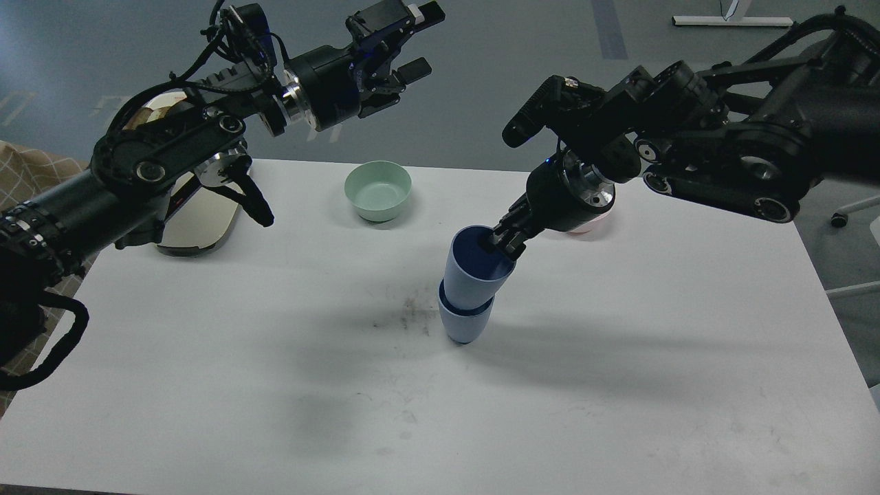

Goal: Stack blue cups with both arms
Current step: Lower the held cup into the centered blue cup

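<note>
Two blue cups (471, 289) partly nested mid-tabletop (619, 357), upper one tilted; right gripper (505, 242) clamped on upper cup's rim, left gripper (405, 48) raised high with fingers spread, holding nothing; mint-green bowl (378, 190) behind

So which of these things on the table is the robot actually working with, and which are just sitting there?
Part of the job:
- upper blue cup, partly nested in the lower one, gripped at its rim
- lower blue cup
- right tool, holding that rim
- left tool, raised, open, holding nothing

Just lying about:
- mint-green bowl
- pink bowl, mostly hidden
- shiny tray
</note>
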Tool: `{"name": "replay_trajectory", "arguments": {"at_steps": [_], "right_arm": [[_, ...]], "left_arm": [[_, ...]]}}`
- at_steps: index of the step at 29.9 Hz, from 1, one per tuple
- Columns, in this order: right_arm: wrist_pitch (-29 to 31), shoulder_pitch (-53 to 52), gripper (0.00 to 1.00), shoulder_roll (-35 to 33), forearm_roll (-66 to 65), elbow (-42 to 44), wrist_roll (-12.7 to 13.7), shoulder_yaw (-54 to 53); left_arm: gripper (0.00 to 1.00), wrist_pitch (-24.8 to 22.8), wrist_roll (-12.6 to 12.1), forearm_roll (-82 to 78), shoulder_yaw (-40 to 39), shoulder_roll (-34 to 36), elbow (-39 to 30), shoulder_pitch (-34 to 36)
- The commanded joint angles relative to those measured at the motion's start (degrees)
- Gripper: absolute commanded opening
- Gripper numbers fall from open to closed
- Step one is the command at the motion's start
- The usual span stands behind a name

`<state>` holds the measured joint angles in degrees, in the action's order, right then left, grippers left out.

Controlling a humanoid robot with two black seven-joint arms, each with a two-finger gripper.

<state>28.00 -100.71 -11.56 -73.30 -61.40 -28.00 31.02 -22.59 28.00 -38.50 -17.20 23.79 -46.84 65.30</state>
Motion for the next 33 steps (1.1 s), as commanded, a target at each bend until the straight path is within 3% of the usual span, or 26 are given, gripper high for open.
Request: {"name": "replay_trajectory", "arguments": {"at_steps": [1,18,27,33], "right_arm": [[0.0,0.2,0.00,0.9,0.0,0.7,0.0,0.0],[0.0,0.6,0.00,1.8,0.0,1.9,0.0,1.2],[0.0,0.6,0.19,1.8,0.9,2.0,0.0,1.2],[0.0,0.1,0.42,1.8,3.3,2.0,0.0,1.2]], "left_arm": [[0.98,0.0,0.0,0.0,0.0,0.1,0.0,0.1],[0.98,0.1,0.0,0.0,0.0,0.4,0.0,0.0],[0.98,0.1,0.0,0.0,0.0,0.6,0.0,0.0],[0.98,0.0,0.0,0.0,0.0,0.6,0.0,0.0]]}}
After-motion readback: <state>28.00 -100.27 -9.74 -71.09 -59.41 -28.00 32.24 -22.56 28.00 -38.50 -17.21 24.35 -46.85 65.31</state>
